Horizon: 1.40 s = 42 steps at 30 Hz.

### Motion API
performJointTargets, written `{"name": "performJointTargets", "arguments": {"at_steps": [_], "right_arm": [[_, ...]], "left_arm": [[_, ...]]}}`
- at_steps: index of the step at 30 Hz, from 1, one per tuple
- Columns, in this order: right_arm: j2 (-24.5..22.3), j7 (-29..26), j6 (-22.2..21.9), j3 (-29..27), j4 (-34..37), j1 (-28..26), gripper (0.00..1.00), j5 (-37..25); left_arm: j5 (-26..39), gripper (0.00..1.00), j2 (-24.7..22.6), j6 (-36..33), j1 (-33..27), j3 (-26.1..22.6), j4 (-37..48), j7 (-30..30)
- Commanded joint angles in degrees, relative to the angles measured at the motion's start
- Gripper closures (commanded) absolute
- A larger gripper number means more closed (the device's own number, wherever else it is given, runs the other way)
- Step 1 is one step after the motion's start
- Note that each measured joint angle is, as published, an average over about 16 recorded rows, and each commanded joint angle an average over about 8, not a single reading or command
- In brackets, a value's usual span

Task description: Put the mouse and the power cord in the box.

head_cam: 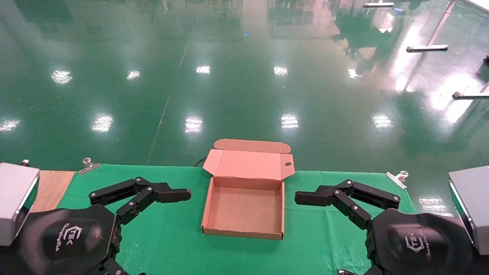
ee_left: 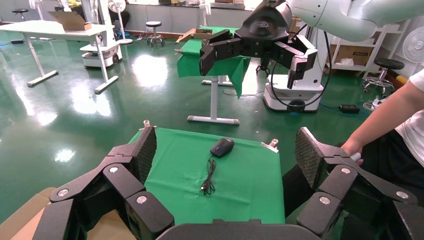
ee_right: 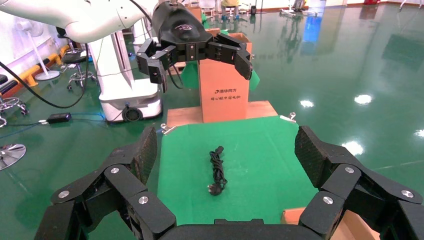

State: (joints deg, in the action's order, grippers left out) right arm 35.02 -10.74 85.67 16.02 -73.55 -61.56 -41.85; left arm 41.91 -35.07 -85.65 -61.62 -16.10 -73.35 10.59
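Observation:
The box [head_cam: 244, 232] lies open on the green cloth in the middle of the head view, its flap lid [head_cam: 248, 164] folded back and nothing inside. The mouse [ee_left: 222, 146] shows only in the left wrist view, lying on the cloth with its thin wire [ee_left: 209, 175] looped toward the camera. My left gripper [ee_left: 226, 150] is open, some way short of the mouse. The power cord [ee_right: 217, 170] is a black bundle with its plug [ee_right: 215, 189] nearest the camera. My right gripper [ee_right: 227, 145] is open above the cloth, apart from the cord. One finger of each gripper [head_cam: 168, 194] [head_cam: 317, 198] flanks the box.
Metal clips [head_cam: 88, 165] [head_cam: 397, 178] pin the cloth at the table's far corners. Grey housings [head_cam: 15, 198] [head_cam: 470, 202] stand at both sides. A tall upright carton [ee_right: 223, 85] is on the table's bare wooden end. A person's arm [ee_left: 380, 125] reaches in near the mouse's end.

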Motion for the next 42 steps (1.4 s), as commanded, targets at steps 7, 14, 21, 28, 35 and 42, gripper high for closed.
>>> {"name": "performJointTargets", "arguments": {"at_steps": [7,14,21,28,35,42], "right_arm": [[0.0,0.0,0.0,0.0,0.0,0.0,0.00,0.0],[0.0,0.0,0.0,0.0,0.0,0.0,0.00,0.0],[0.0,0.0,0.0,0.0,0.0,0.0,0.00,0.0],[0.0,0.0,0.0,0.0,0.0,0.0,0.00,0.0],[0.0,0.0,0.0,0.0,0.0,0.0,0.00,0.0],[0.0,0.0,0.0,0.0,0.0,0.0,0.00,0.0]], "left_arm": [[0.0,0.00,0.0,0.0,0.0,0.0,0.0,0.0],[0.0,0.00,0.0,0.0,0.0,0.0,0.0,0.0],[0.0,0.00,0.0,0.0,0.0,0.0,0.0,0.0],[0.0,0.00,0.0,0.0,0.0,0.0,0.0,0.0],[0.0,0.00,0.0,0.0,0.0,0.0,0.0,0.0],[0.0,0.00,0.0,0.0,0.0,0.0,0.0,0.0]]}}
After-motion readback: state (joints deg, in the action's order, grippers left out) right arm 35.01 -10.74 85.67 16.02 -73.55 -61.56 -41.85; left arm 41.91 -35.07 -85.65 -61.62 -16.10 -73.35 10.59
